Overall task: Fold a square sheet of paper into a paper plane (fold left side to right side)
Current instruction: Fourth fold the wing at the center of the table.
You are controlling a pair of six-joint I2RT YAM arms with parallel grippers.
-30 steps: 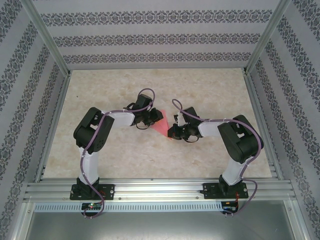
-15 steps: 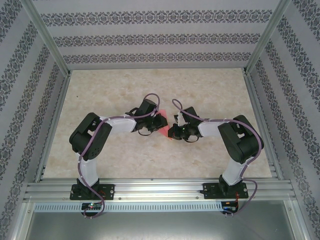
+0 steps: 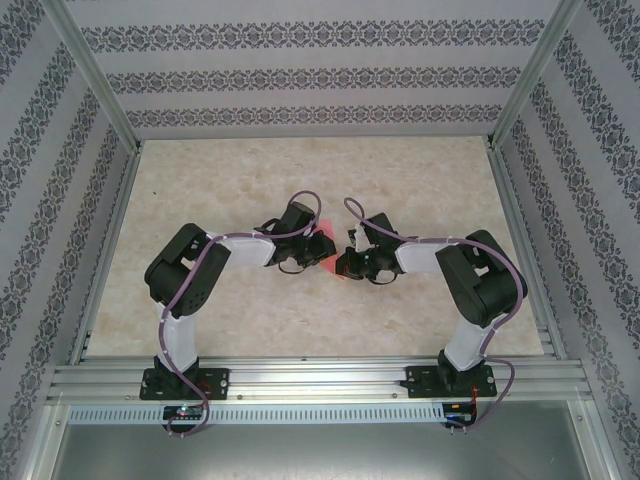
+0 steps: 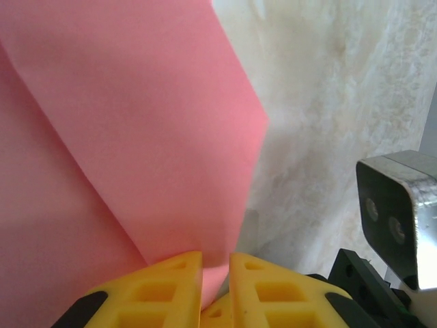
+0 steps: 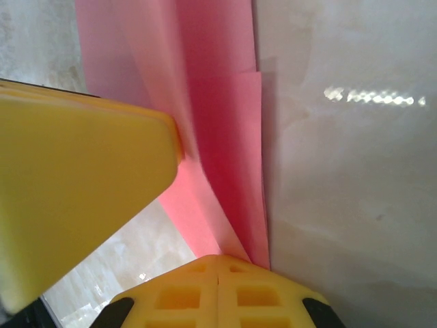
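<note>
The marbled table [image 3: 420, 180] carries the work at its middle, where the left arm [image 3: 190, 270] and the right arm [image 3: 470, 270] reach in toward each other from either side. Between their wrists lies the sheet of paper [image 3: 327, 248], salmon-red. It is already creased into a narrower layered shape rather than a flat square, part of it on the table and part lifted. The left jaws are part open at the edge of a raised flap: in the left wrist view the paper runs down into the thin gap between the yellow fingers [image 4: 171, 283], and a straight crease crosses the flap. The right jaws are pressed together, tips where the paper's layers converge; whether a layer is nipped between them or only pinned to the table I cannot tell. My reading is that the left-to-right fold is in hand, the flap raised to go across while the right side anchors. The next move calls for laying the flap's edge true on the far edge without the anchor slipping, then letting go and pressing the crease flat
</note>
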